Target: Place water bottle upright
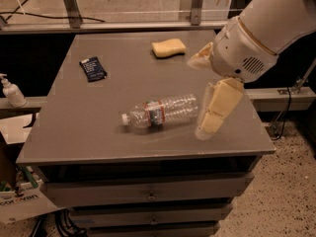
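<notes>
Grey table [74, 127]: carries the task item. Gripper [196, 98]: over the table's right part as viewed, fingers spread, holding nothing. Water bottle [160, 112]: on its side near the front edge, long axis crosswise, base just beside the lower finger, cap pointing away.

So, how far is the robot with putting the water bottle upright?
Nothing looks finished yet: the water bottle lies on its side on the table, with its cap toward the left of the picture. In hand: the gripper hangs close beside the bottle's base end, jaws open, holding nothing. Left to do: close on the bottle, lift it, turn it and set it on its base with the cap up.
</notes>
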Controlling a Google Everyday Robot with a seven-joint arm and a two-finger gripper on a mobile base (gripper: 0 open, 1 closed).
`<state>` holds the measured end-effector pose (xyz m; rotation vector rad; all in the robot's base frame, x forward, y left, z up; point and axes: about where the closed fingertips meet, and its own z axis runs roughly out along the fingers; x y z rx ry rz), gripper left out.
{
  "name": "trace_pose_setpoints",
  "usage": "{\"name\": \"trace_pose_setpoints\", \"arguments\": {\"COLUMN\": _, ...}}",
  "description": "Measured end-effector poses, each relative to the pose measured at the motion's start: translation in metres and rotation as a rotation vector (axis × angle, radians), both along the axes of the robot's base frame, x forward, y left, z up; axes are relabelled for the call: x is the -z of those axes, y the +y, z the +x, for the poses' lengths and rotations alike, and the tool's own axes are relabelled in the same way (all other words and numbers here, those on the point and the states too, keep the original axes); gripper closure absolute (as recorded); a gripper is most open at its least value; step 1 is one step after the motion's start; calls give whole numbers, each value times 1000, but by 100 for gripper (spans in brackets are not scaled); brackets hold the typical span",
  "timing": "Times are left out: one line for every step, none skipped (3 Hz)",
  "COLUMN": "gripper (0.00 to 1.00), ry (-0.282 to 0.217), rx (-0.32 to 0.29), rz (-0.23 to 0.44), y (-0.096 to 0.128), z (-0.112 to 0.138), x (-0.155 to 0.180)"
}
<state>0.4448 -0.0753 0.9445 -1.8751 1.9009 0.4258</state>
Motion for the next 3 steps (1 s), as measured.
{"name": "trace_pose_setpoints", "arguments": {"gripper": 0, "ry": -28, "rx": -31, "rz": 48, "y": 35, "z": 5, "x": -10}}
{"name": "trace_pose_setpoints", "arguments": {"gripper": 0, "ry": -30, "rx": -31, "rz": 49, "y": 36, "z": 6, "x": -10}}
{"name": "trace_pose_setpoints", "arguments": {"gripper": 0, "ry": -28, "rx": -56, "rz": 70, "y": 37, "z": 6, "x": -6}}
